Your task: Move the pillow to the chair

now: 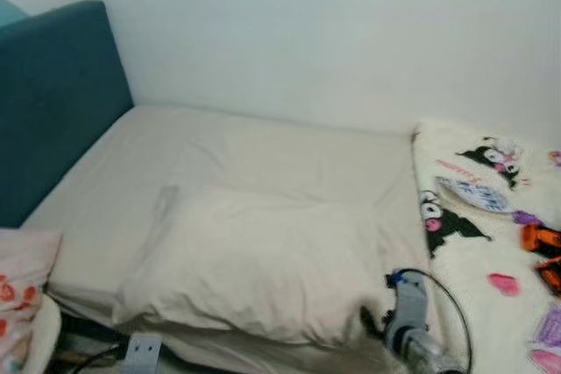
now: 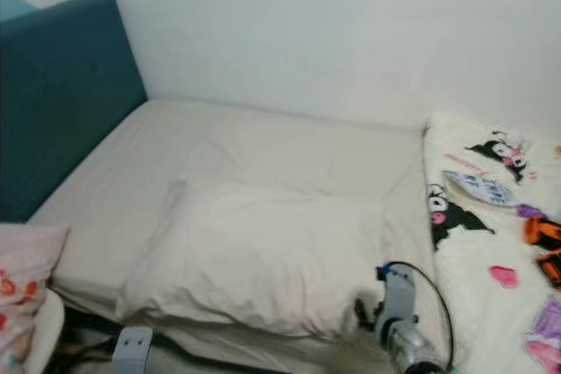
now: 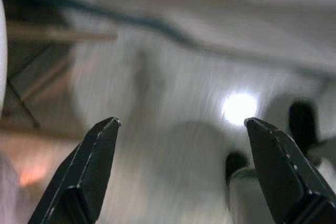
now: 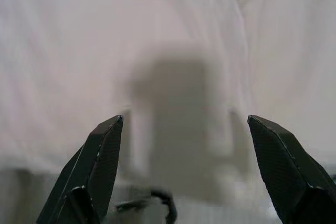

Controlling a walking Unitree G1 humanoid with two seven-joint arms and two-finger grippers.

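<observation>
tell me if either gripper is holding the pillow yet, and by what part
Nothing is held. The right gripper faces the pillow with its jaws open and nothing between them; the left gripper is open too, low by the bed's edge.

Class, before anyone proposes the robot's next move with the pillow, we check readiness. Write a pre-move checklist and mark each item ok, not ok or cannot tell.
1. Pillow in view, lying flat on the bed: ok.
2. Nothing resting on the pillow: ok.
3. Right claw open, facing pale fabric: ok.
4. Left claw open: ok.
5. Pillow held by either claw: not ok.
6. Chair located: cannot tell.
</observation>
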